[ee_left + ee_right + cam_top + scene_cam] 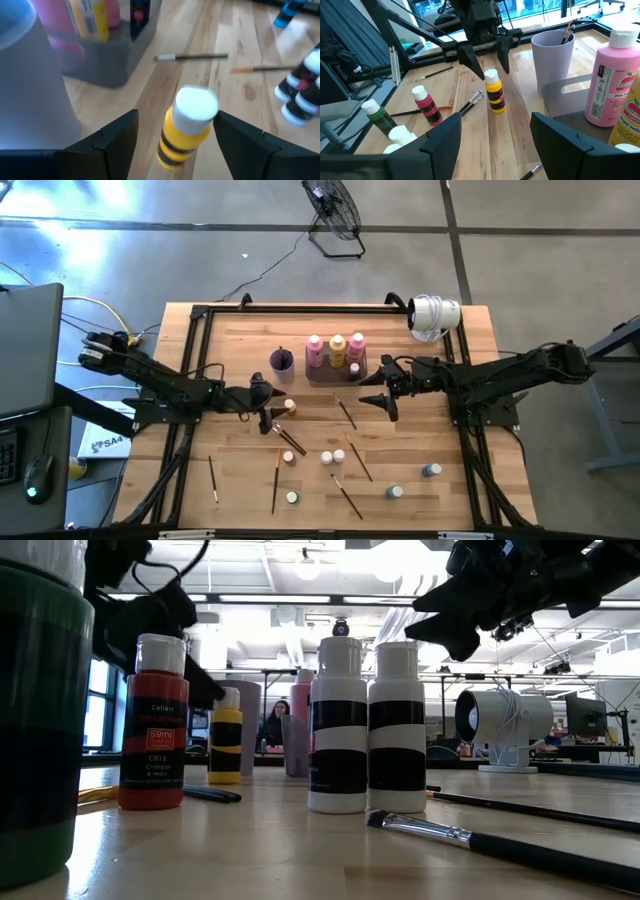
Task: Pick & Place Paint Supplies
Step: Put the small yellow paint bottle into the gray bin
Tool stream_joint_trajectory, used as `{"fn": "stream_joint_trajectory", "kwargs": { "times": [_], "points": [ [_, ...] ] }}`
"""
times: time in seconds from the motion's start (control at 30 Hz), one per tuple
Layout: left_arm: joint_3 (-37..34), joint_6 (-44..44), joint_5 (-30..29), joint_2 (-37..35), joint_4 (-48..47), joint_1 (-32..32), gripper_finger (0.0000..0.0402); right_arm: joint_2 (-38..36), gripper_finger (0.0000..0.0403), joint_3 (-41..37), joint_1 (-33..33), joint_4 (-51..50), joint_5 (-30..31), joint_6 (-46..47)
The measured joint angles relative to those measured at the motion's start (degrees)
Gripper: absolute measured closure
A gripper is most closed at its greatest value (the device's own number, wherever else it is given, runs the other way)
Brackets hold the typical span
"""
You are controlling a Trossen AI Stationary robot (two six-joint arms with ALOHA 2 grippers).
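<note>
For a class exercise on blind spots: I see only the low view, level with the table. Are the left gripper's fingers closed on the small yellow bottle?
Observer: No. The left wrist view shows the left gripper open, with the small yellow bottle standing between its fingers and a gap on each side.
Operator: What is already in the tray?
Observer: From above, two pink bottles with a yellow-orange bottle between them, and a small dark bottle in front, stand in the grey tray.
Operator: And the right gripper?
Observer: The high view shows the right gripper open and empty, over the table just beside the tray.
</note>
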Motion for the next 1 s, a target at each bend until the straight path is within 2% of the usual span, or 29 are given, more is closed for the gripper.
{"fn": "stream_joint_trajectory", "kwargs": {
  "times": [0.23, 1.0],
  "points": [
    [-0.02, 0.64, 3.48, 3.61, 5.66, -0.18, 0.0148, 0.00, 0.0175, 0.00, 0.00, 0.06, 0.00, 0.00],
    [-0.04, 1.66, 3.27, 4.52, 7.04, -0.18, 0.0149, 0.00, 0.0175, 0.00, 0.00, 0.06, 0.00, 0.00]
  ]
}}
